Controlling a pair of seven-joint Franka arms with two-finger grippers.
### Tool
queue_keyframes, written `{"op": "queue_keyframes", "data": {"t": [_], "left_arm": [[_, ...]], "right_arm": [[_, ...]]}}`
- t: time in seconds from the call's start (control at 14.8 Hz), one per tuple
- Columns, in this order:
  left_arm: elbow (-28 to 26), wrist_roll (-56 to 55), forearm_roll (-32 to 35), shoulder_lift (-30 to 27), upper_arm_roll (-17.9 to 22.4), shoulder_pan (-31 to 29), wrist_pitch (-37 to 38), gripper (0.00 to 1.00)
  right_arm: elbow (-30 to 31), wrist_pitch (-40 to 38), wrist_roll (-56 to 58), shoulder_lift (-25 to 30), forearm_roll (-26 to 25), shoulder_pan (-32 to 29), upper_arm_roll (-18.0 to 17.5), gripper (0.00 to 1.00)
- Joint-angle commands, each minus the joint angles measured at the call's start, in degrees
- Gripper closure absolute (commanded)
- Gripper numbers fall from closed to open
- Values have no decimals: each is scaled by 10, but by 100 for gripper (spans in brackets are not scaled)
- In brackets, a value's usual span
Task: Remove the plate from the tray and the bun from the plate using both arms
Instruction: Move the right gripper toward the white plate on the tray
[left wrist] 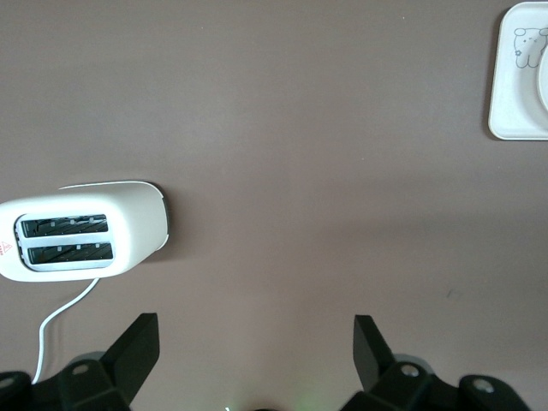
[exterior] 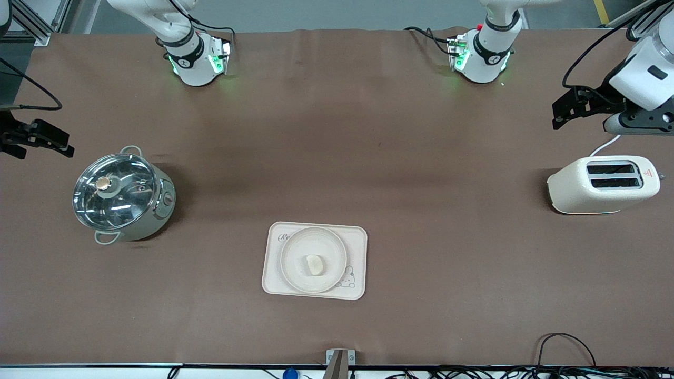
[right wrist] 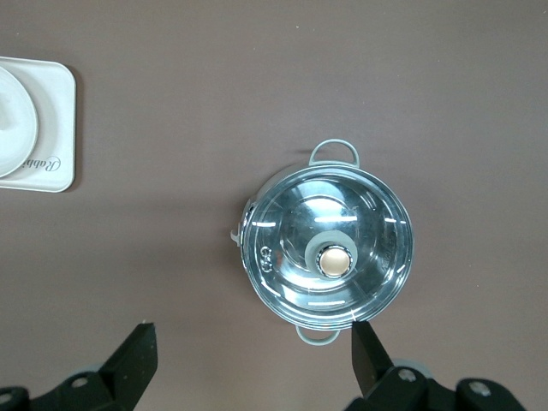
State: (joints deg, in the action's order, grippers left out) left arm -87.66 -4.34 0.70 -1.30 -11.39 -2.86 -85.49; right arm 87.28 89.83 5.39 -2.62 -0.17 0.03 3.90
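The round cream plate point(exterior: 300, 239) lies on a rectangular cream tray point(exterior: 356, 238) with a rabbit drawing, in the middle of the table near the front camera. The small pale bun point(exterior: 314, 264) rests on the plate. My left gripper point(exterior: 559, 113) hangs open and empty over the left arm's end of the table, beside the toaster; its wrist view point(left wrist: 257, 338) shows bare table between the fingers. My right gripper point(exterior: 47, 142) hangs open and empty over the right arm's end, close to the pot point(right wrist: 254, 342). Both are far from the plate.
A pale grey-green pot point(exterior: 122, 195) with a glass lid stands toward the right arm's end. A cream two-slot toaster point(exterior: 603, 184) with a white cord stands toward the left arm's end. Each wrist view catches a corner of the tray point(left wrist: 509, 94) point(right wrist: 56, 128).
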Motion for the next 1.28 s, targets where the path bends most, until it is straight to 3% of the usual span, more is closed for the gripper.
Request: {"op": "queue_keyframes", "data": {"t": [0.0, 0.34, 0.54, 0.74, 1.22], "left_arm": [[15, 6, 8, 6, -1, 1, 11, 0], [27, 2, 8, 16, 1, -3, 11, 0], [32, -3, 4, 21, 3, -7, 11, 0], [34, 3, 9, 24, 3, -7, 9, 0], [35, -1, 7, 33, 4, -7, 1, 0]], "right_arm": [[10, -4, -6, 15, -5, -6, -6, 0], [11, 5, -47, 8, 25, 7, -14, 0], [11, 45, -63, -35, 79, 23, -38, 0], [13, 122, -129, -105, 98, 79, -38, 0], [2, 393, -165, -335, 224, 161, -40, 0]]}}
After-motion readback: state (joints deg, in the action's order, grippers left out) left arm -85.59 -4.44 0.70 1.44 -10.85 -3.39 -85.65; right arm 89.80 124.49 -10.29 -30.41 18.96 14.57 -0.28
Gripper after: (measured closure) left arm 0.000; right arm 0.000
